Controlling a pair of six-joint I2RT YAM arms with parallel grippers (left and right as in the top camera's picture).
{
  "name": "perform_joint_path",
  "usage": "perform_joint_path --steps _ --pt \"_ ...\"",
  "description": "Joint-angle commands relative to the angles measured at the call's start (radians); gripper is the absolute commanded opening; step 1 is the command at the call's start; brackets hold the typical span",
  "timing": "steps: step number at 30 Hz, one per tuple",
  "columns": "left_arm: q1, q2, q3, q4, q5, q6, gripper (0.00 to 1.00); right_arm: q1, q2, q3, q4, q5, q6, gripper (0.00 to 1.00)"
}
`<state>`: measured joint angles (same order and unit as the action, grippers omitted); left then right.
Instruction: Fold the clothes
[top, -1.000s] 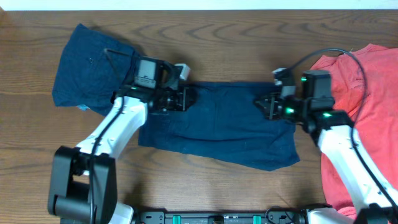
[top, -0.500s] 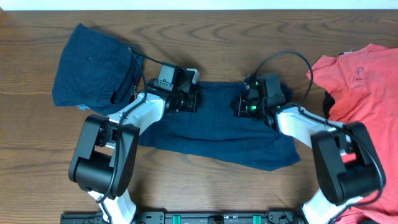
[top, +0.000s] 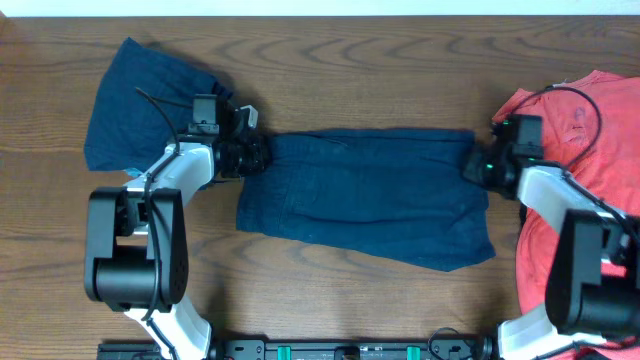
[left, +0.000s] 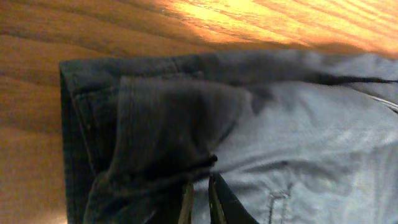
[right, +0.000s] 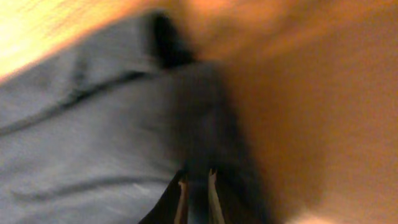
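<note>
Dark navy shorts (top: 365, 195) lie spread across the middle of the table. My left gripper (top: 255, 155) is shut over their upper left corner, by the waistband; in the left wrist view the fingers (left: 199, 186) are just over bunched dark cloth (left: 155, 118). My right gripper (top: 472, 165) is starting to open at the upper right edge; in the blurred right wrist view the fingers (right: 196, 180) are slightly apart over a dark fold of the shorts (right: 93, 124). A second pair of navy shorts (top: 140, 95) lies folded at the far left.
A red T-shirt (top: 590, 150) lies crumpled along the right edge under my right arm. The wooden table (top: 330, 60) shows behind the shorts, with the table's front edge and a black rail (top: 350, 350) at the bottom.
Both grippers have moved outward from the middle of the shorts to their left and right ends, and the cloth has shifted slightly to the right.
</note>
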<state>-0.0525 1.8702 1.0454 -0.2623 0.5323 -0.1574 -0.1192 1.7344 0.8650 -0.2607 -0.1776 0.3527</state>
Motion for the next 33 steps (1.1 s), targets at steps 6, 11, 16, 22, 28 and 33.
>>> perform_joint_path --steps 6,11,16,22,28,33 --pt "0.017 -0.224 0.006 -0.15 0.057 0.034 0.29 -0.06 -0.317 -0.014 -0.171 -0.204 -0.126 0.21" --pt "0.017 -0.313 0.006 -0.332 -0.03 0.105 0.54 -0.012 -0.428 -0.014 -0.347 -0.314 -0.125 0.24" --pt "0.017 -0.299 0.002 -0.483 -0.216 0.105 0.64 0.078 -0.41 -0.022 -0.512 -0.309 -0.129 0.2" --pt "0.019 -0.247 -0.006 -0.475 -0.232 0.108 0.96 0.222 -0.346 -0.066 -0.476 -0.274 -0.121 0.06" --pt "0.051 -0.158 -0.006 -0.442 -0.228 0.104 0.98 0.268 -0.2 -0.088 -0.422 -0.21 -0.003 0.01" --pt "0.061 -0.079 -0.006 -0.414 -0.149 0.125 0.98 0.238 -0.094 -0.088 -0.415 -0.089 0.114 0.01"
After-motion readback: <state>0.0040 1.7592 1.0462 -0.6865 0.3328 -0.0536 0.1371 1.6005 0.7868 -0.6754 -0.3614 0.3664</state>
